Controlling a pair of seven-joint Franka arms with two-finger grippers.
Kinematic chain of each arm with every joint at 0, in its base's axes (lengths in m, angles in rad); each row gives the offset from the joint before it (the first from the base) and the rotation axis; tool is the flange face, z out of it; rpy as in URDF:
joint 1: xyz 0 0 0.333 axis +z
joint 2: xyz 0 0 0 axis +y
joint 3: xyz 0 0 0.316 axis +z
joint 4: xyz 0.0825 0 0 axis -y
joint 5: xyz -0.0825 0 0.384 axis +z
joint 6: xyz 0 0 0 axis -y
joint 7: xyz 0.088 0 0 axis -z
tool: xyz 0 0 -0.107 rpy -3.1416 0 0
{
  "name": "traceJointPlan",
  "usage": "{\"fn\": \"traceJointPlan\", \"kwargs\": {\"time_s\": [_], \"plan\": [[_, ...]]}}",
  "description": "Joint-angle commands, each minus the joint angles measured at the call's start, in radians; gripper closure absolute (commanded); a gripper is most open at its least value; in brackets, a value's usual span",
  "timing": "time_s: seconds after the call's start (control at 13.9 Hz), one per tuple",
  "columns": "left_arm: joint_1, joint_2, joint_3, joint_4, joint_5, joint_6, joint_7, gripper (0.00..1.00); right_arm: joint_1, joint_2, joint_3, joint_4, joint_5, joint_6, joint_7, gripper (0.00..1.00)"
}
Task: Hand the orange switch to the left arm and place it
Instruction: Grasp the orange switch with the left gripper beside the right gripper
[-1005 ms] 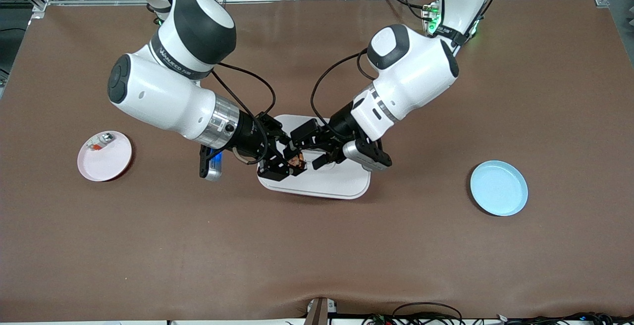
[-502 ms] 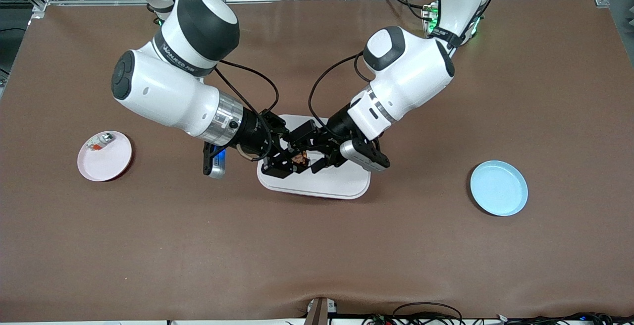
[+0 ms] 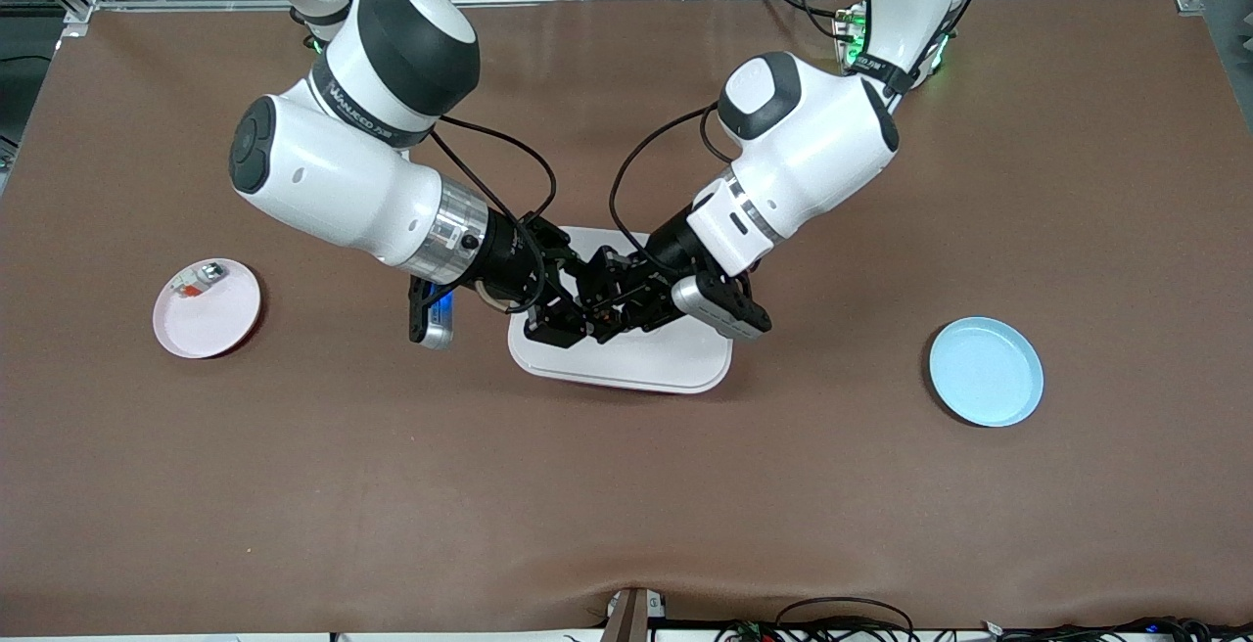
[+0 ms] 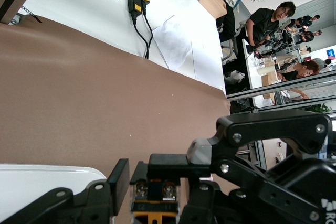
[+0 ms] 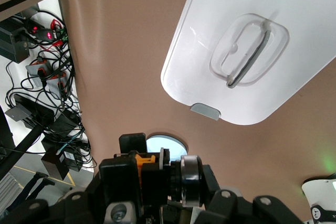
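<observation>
Right gripper (image 3: 560,321) clamped on orange switch (image 5: 145,160), left gripper (image 3: 615,314) pinching it too, mid-handoff above box (image 3: 675,360) so nothing bumps it.

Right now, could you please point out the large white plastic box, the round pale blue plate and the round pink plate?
Large white plastic box (image 3: 675,358): front view, bare lid near its front edge.
Round pale blue plate (image 3: 986,371): front view, its flat middle.
Round pink plate (image 3: 210,319): front view, bare middle.

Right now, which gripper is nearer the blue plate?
Left. The left gripper is over the box, on the side toward the blue plate; the right gripper meets it there, slightly farther off.
</observation>
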Motion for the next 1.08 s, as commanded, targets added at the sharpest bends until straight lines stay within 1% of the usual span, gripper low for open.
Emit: {"fn": "traceJointPlan", "kwargs": {"time_s": [0.0, 0.29, 0.36, 0.5, 0.57, 0.79, 0.86, 0.93, 1.0], "plan": [[-0.009, 0.006, 0.006, 0.021, 0.000, 0.014, 0.000, 0.50, 0.011, 0.015, -0.013, 0.035, 0.016, -0.012, 0.016, 1.00], [-0.008, 0.003, 0.006, 0.020, 0.000, 0.014, 0.001, 0.50, 0.011, 0.015, -0.013, 0.035, 0.016, -0.012, 0.014, 1.00], [-0.009, 0.003, 0.006, 0.020, -0.002, 0.014, 0.000, 0.59, 0.009, 0.015, -0.013, 0.035, 0.016, -0.012, 0.014, 1.00], [-0.009, 0.003, 0.006, 0.020, -0.003, 0.014, -0.004, 0.89, 0.009, 0.015, -0.013, 0.035, 0.016, -0.012, 0.014, 1.00], [-0.009, 0.002, 0.005, 0.020, -0.014, 0.014, -0.005, 1.00, 0.009, 0.015, -0.013, 0.035, 0.016, -0.012, 0.014, 1.00], [-0.009, 0.002, 0.005, 0.020, -0.017, 0.014, -0.007, 1.00, 0.009, 0.014, -0.013, 0.035, 0.016, -0.014, 0.014, 1.00], [-0.009, 0.002, 0.005, 0.020, -0.017, 0.014, -0.007, 1.00, 0.006, 0.014, -0.013, 0.035, 0.018, -0.014, 0.014, 0.90], [-0.009, 0.002, 0.005, 0.020, -0.017, 0.014, -0.007, 1.00, 0.008, 0.012, -0.013, 0.035, 0.016, -0.014, 0.016, 0.03], [-0.009, 0.002, 0.005, 0.020, -0.017, 0.014, -0.007, 1.00, 0.008, 0.011, -0.016, 0.035, 0.016, -0.014, 0.016, 0.00]]}}
